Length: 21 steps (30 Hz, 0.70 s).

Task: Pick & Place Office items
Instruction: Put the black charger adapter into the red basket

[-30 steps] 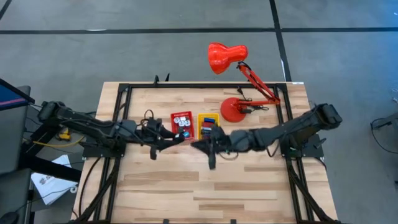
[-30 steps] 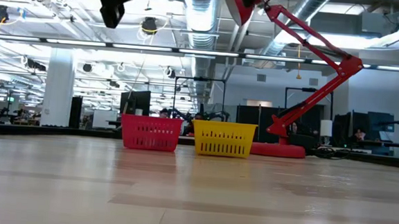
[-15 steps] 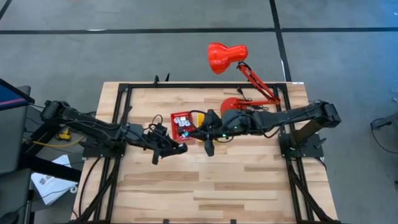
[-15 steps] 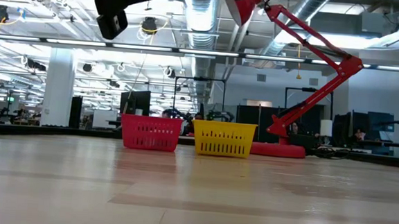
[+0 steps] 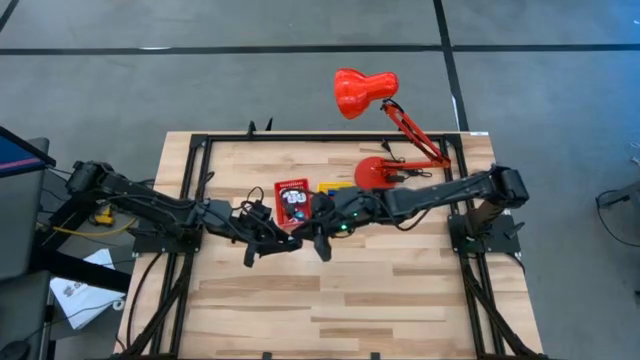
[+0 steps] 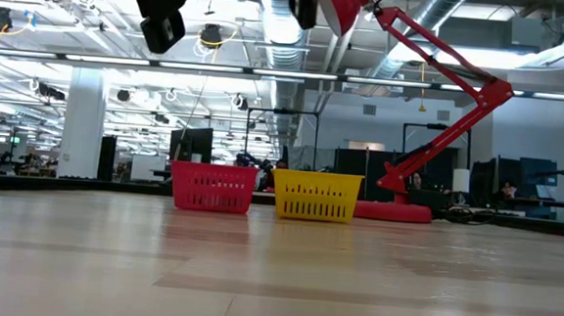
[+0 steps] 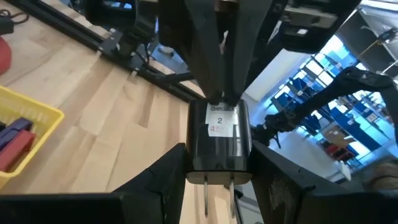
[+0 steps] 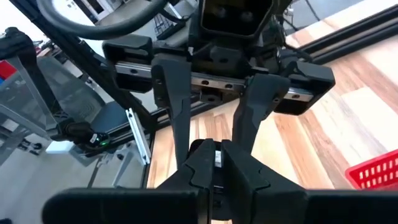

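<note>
Mid-air contact over the table: my left gripper [image 5: 278,238] stands at a narrow gap, its two fingers [image 7: 163,180] flanking the body of a black plug adapter [image 7: 219,140], apparently pressing both sides. The adapter's white label faces the left wrist camera and its prongs point back between those fingers. My right gripper [image 5: 318,236] meets it head-on, shut and pressed against the adapter's opposite, far end. I cannot tell whether the piece is being passed from one arm to the other, or which way such a pass would run.

The pair hang well clear of the wood, just beside the red bin [image 5: 292,197] on its front side, so the contact happens away from the bin walls. The red bin already holds several small office items [image 5: 293,199], white and light blue. The yellow bin [image 7: 43,115], touching or nearly touching the red one, is partly covered from above by my right arm. It shows blue and red pieces [image 7: 15,142] lying inside. The red desk lamp [image 5: 365,90] stands behind the bins, out of the way.

My judgement: whichever claw carries the adapter on must keep its hold while it travels to a bin, and letting go too early would drop it.
</note>
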{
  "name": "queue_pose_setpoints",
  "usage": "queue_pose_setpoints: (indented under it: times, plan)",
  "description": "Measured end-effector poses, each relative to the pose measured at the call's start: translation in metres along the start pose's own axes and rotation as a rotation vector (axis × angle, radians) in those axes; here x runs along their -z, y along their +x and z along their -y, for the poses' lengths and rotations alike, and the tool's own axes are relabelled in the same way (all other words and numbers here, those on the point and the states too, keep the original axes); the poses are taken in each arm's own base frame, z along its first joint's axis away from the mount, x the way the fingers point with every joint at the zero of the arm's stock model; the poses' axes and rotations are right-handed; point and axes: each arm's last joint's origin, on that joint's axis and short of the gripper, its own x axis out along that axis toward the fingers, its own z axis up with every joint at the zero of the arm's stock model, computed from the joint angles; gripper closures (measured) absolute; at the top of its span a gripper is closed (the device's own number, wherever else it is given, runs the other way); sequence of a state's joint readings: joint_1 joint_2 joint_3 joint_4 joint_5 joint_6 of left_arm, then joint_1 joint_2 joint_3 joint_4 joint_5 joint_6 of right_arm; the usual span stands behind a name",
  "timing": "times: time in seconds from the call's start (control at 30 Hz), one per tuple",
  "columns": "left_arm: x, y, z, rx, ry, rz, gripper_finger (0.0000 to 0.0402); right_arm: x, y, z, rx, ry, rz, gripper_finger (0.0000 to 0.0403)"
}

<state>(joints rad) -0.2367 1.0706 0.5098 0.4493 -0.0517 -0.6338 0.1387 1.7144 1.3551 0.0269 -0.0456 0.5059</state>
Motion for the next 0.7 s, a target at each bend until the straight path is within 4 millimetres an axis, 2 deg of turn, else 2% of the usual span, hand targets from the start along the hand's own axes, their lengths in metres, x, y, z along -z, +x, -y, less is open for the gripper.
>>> queue_pose_setpoints:
  times: [0.7]
  plan:
    - [0.0012,0.0000,-0.0001,0.019,0.008,-0.028,0.0254,0.0103,0.0018,-0.0066,-0.038,-0.002,-0.082,0.0381]
